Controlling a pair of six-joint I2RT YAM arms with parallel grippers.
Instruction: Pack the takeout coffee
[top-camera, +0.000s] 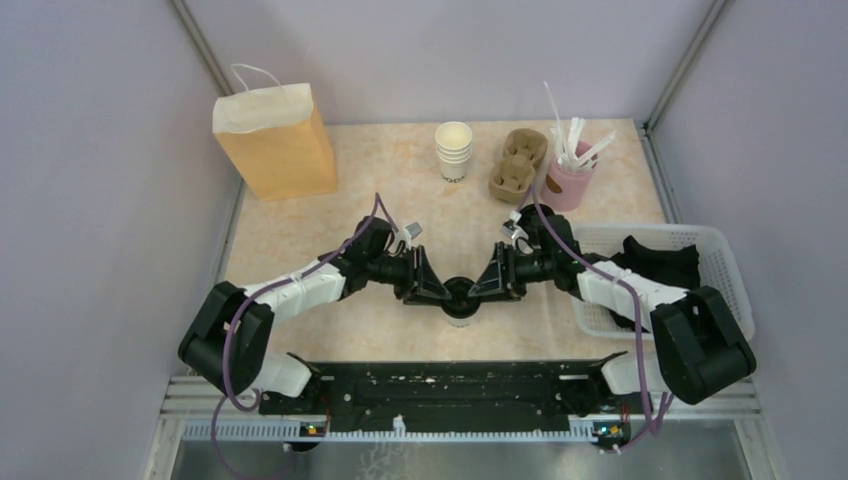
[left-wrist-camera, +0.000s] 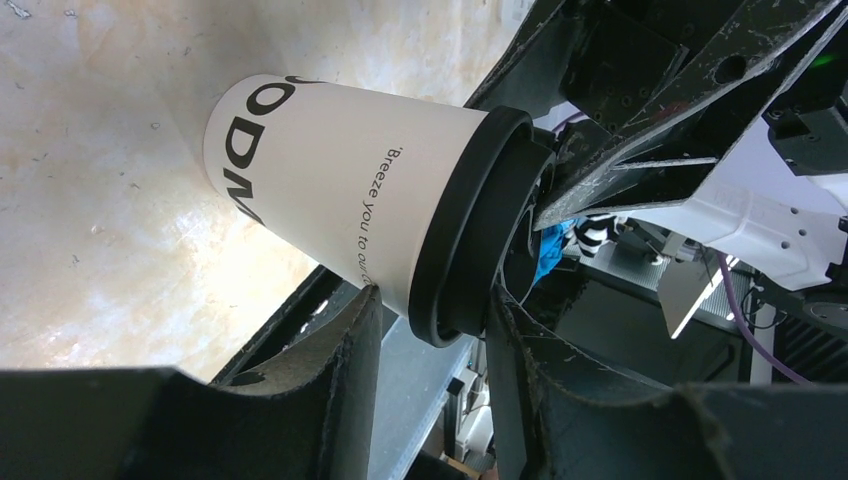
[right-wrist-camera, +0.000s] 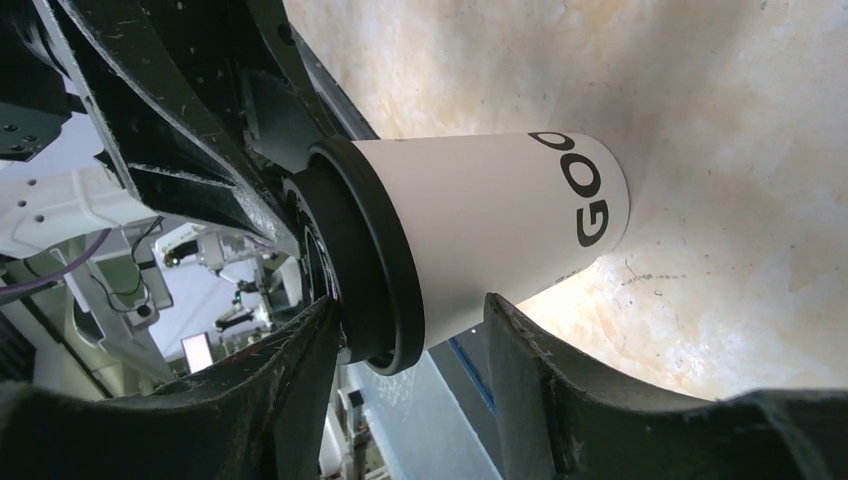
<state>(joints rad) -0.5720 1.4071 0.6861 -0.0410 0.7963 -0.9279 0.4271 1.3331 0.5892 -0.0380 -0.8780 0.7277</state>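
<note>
Upright takeout coffee (top-camera: 460, 299) stood on table (top-camera: 400, 170), near-centre between arms, long axis vertical, black lid (left-wrist-camera: 460, 230) on. L gripper (left-wrist-camera: 435, 292) reached it from left and R gripper (right-wrist-camera: 410, 302) from right, tips level w/ lid, neither arm nearer. Both had fingers apart, bracketing lid rim. Couldn't tell if clamped or just touching. Paper bag (top-camera: 275, 140) stood far-left, well apart, on L arm's side.

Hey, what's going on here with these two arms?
The takeout coffee cup stands upright on the table, near its front edge. The left hand and the right hand each straddle its black lid from opposite sides; whether they are clamped is unclear. The brown paper bag stands at the far left corner, so nothing is packed yet.
</note>
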